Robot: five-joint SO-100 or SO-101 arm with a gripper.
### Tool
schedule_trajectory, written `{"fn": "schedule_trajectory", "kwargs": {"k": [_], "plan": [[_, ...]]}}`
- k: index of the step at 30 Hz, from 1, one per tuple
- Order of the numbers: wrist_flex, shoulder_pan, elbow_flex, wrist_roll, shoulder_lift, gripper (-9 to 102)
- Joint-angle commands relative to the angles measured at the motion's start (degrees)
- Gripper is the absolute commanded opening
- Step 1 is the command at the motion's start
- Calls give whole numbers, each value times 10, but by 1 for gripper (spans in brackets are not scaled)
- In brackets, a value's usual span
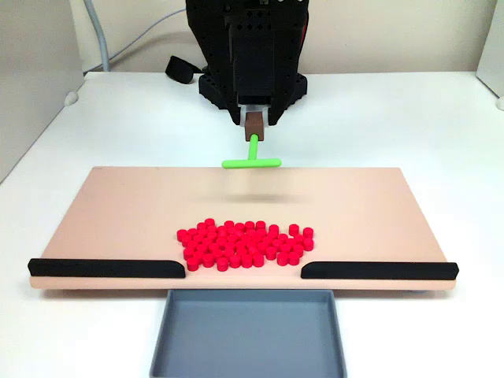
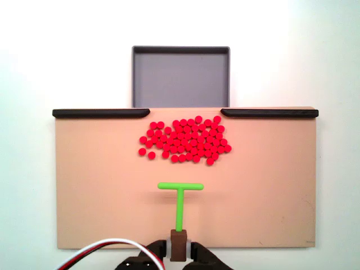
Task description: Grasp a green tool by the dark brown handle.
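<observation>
A fixed view from above showed us, going from left to right, a long black strip (image 2: 101, 113) on the far edge of the tan board (image 2: 90, 185), then a grey tray (image 2: 180, 76) just past the gap in the middle, then another black strip (image 2: 269, 113). Between them lay a heap of small red cylinders (image 2: 184, 140) on the board. Nearer the arm we saw the green tool (image 2: 180, 202), with its cross bar pointing at the red heap and well apart from it. Its stem ran back to the dark brown handle (image 2: 179, 246) at the near edge of the board. The gripper (image 2: 179, 250) had one finger on each side of that block, so we judged it was pinching the handle. In the other fixed view the tool (image 1: 252, 157) looked as if it hung a little above the board, with a soft shadow under it, and the handle (image 1: 254, 124) sat right under the gripper (image 1: 254, 126). To do this step well, we thought the fingers should squeeze the flat sides of the block, not the thin green rod. The block should sit deep between the fingers. The hold should be firm and even, so the tool would not tip or spin. We would keep the cross bar away from the red heap.
</observation>
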Motion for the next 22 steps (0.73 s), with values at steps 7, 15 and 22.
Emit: {"fn": "schedule_trajectory", "kwargs": {"k": [7,15,22], "plan": [[0,4,-3,2,18,0],[0,-6,-3,8,23,0],[0,-8,-3,14,19,0]]}}
